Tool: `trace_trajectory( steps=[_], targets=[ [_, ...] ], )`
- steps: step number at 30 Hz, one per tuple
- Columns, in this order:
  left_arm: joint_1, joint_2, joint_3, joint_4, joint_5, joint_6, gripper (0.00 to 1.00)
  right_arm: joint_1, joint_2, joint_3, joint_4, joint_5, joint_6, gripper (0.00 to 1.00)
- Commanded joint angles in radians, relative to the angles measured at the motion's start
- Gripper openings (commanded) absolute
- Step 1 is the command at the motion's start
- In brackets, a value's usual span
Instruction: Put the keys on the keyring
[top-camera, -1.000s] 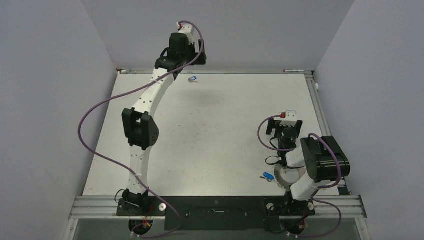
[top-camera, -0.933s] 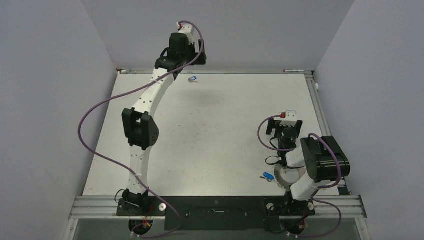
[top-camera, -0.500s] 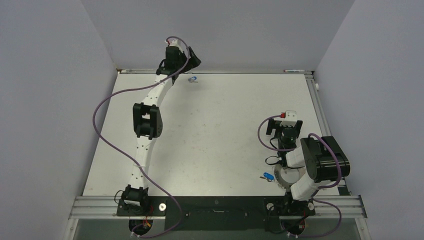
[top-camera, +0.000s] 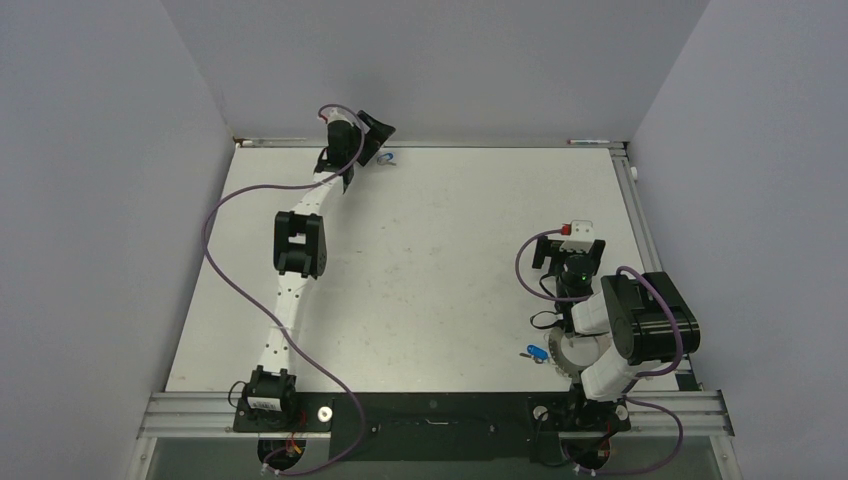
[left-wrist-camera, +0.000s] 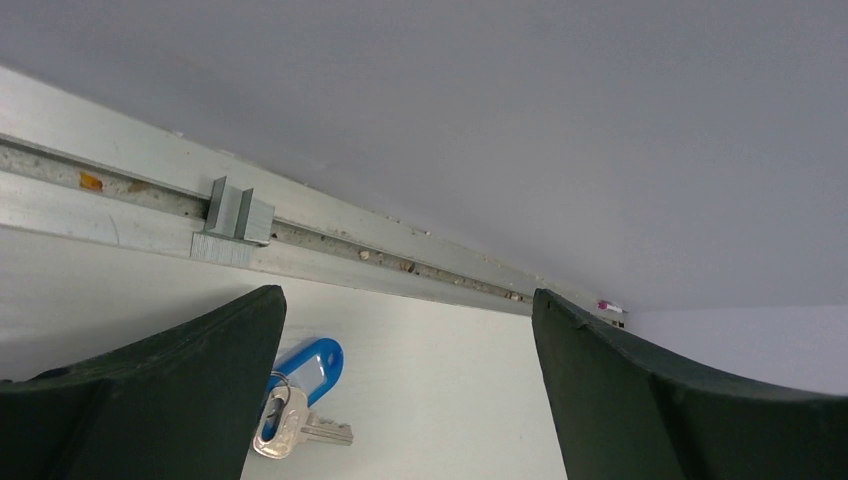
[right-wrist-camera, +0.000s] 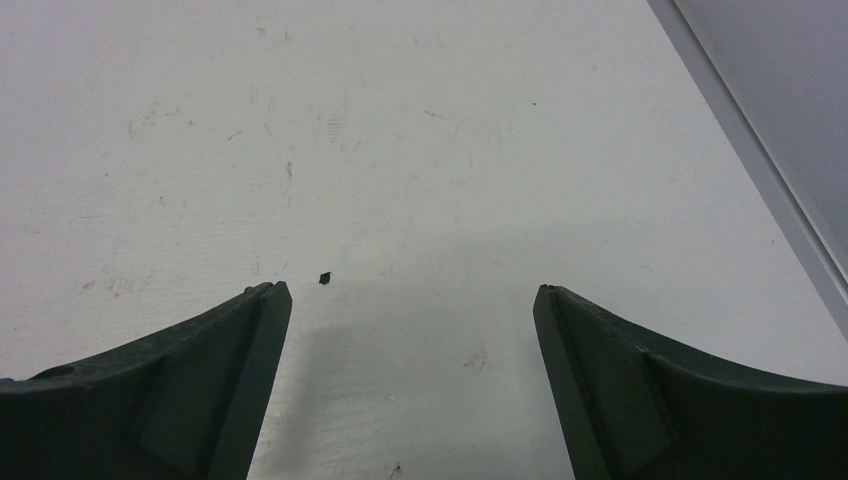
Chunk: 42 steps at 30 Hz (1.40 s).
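1. Nearest you, a blue-headed key (top-camera: 537, 353) lies on the desk (top-camera: 430, 270), just beside the right arm's base.
2. Your right claw (right-wrist-camera: 410, 290) hangs over bare desk, jaws fully apart and holding nothing. It looks parked out of the way.
3. At the far edge, your left claw (left-wrist-camera: 405, 300) is spread wide and empty. It is tilted low so the far key (left-wrist-camera: 300, 395), near the rail (left-wrist-camera: 330, 245), sits just beside one finger (left-wrist-camera: 180, 390), probably lined up for a pick.
4. The keyring can be made out in the left wrist view.
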Motion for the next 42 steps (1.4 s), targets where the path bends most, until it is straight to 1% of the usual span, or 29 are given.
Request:
trace_trajectory(
  steps=[1,6,10,12,14,16,18,20,23,25,30,33,35,38,40,42],
  targets=[
    [-0.015,0.020,0.060,0.053,-0.007,-0.049,0.91,-0.001,-0.001,0.024,0.033,-0.005,0.012,0.98],
    [-0.043,0.008,0.056,-0.008,-0.017,-0.013,0.91,0.001,0.000,0.024,0.033,-0.006,0.011,0.98],
    [-0.061,-0.029,-0.022,-0.014,0.006,0.007,0.91,0.001,0.000,0.024,0.032,-0.005,0.011,0.98],
    [-0.073,-0.051,-0.066,-0.014,0.022,0.013,0.89,0.001,0.000,0.024,0.032,-0.005,0.011,0.98],
    [-0.085,-0.060,-0.089,-0.020,0.055,0.028,0.86,0.001,-0.001,0.024,0.033,-0.005,0.011,0.98],
    [-0.099,-0.065,-0.087,-0.053,0.084,0.060,0.82,0.000,0.000,0.024,0.032,-0.005,0.012,0.99],
    [-0.116,-0.087,-0.105,-0.091,0.102,0.099,0.82,0.000,0.000,0.024,0.034,-0.005,0.012,0.99],
    [-0.130,-0.123,-0.168,-0.131,0.133,0.118,0.82,-0.001,0.000,0.024,0.035,-0.005,0.012,0.99],
    [-0.151,-0.189,-0.310,-0.110,0.194,0.130,0.79,0.001,-0.001,0.023,0.034,-0.005,0.012,0.99],
    [-0.166,-0.233,-0.386,-0.115,0.215,0.164,0.77,0.001,0.000,0.023,0.035,-0.005,0.012,0.99],
    [-0.224,-0.349,-0.524,-0.203,0.234,0.333,0.71,0.001,0.000,0.024,0.035,-0.006,0.012,0.99],
    [-0.264,-0.401,-0.577,-0.247,0.263,0.418,0.71,0.001,0.000,0.022,0.035,-0.006,0.013,0.99],
    [-0.287,-0.423,-0.585,-0.314,0.259,0.487,0.71,0.001,0.000,0.022,0.035,-0.005,0.014,0.99],
    [-0.317,-0.446,-0.563,-0.466,0.242,0.586,0.69,-0.001,0.000,0.022,0.035,-0.007,0.014,0.99],
    [-0.330,-0.474,-0.586,-0.537,0.238,0.615,0.68,-0.001,0.000,0.022,0.036,-0.006,0.014,0.99],
    [-0.334,-0.521,-0.657,-0.575,0.251,0.612,0.66,-0.001,0.000,0.022,0.036,-0.009,0.014,0.99]
  ],
)
